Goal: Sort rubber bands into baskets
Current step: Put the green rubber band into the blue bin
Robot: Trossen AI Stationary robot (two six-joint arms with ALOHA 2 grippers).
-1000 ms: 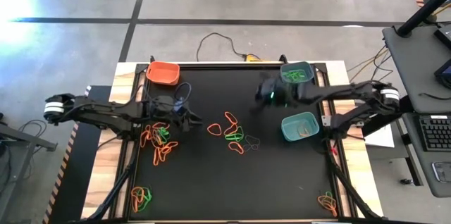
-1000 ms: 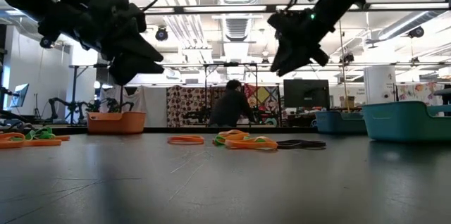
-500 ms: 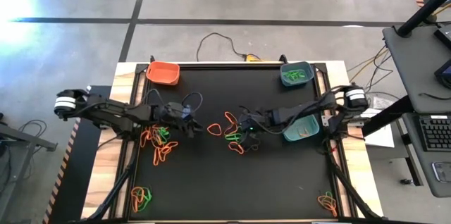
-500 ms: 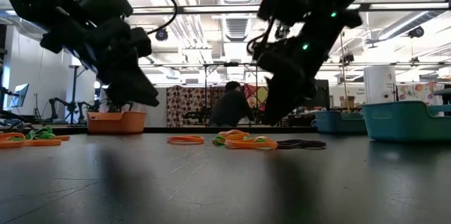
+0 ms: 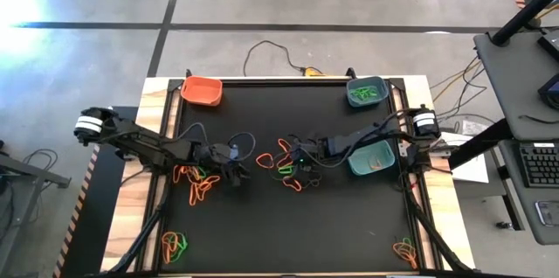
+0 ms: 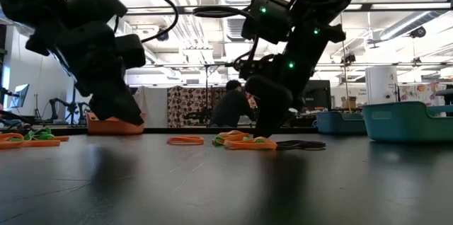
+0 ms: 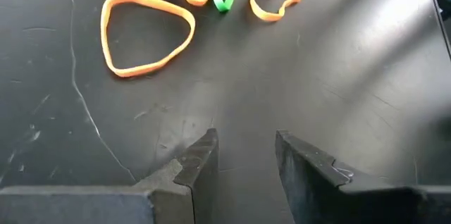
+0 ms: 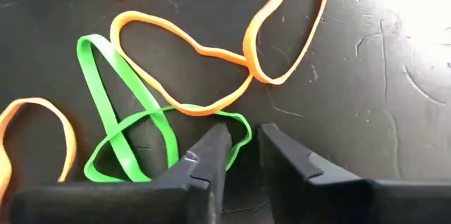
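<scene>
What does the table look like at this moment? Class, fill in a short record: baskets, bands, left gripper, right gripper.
baskets: orange basket far left corner; two teal-blue baskets on the right
bands: middle cluster of orange and green; further piles at left and near corners
left gripper: open, low over bare mat, holding nothing
right gripper: down on the middle cluster, fingers narrowly apart at a green rubber band

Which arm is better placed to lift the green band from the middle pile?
The right. Its gripper is down on the green band, fingers either side of its edge. The left gripper is open over bare mat, apart from the pile.
</scene>
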